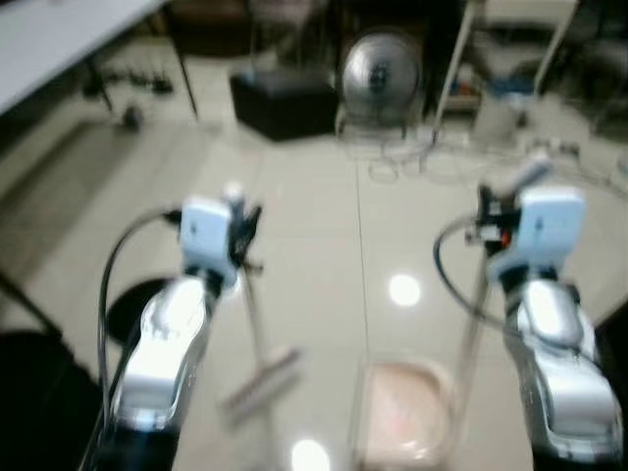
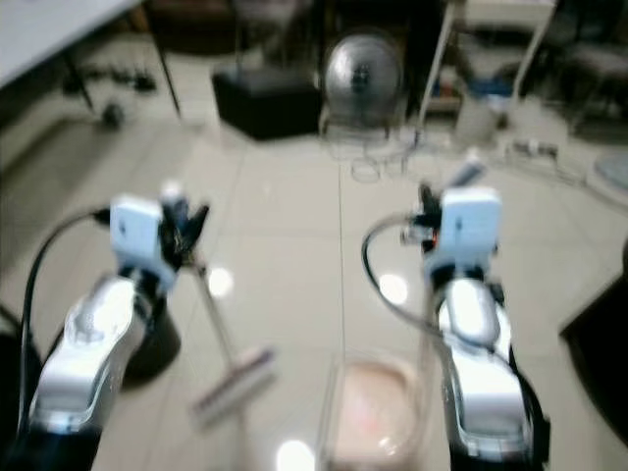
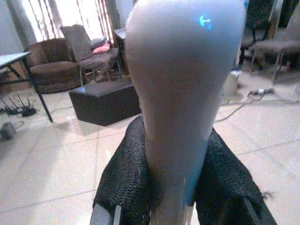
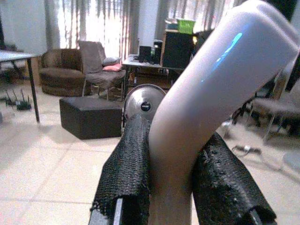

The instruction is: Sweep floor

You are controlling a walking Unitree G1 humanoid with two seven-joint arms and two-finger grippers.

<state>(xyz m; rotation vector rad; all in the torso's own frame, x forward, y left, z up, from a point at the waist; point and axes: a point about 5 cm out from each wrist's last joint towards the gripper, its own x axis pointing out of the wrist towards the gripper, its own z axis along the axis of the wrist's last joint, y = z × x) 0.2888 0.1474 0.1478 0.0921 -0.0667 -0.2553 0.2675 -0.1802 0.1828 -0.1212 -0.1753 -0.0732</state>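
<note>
Fan point(image 1: 381, 69) beside black ottoman point(image 1: 285, 101), cables point(image 1: 412, 152) nearby.

Head views: motion-blurred | glare spots on floor tiles point(image 1: 403, 289) | wrist views: backlit windows point(image 3: 70, 11)

Our two head views look forward and down from above both arms onto the tiled floor point(image 1: 324, 245), blurred; they share nearly the same scene, the right eye's shifted a bit sideways. Both reach the black ottoman point(image 1: 285, 103) and the fan point(image 2: 363, 69) at the far side. Our wrist views sit very close behind their fingers and face level across the room; both also catch the ottoman point(image 3: 105, 101) and the brown armchair point(image 4: 58, 68).
</note>
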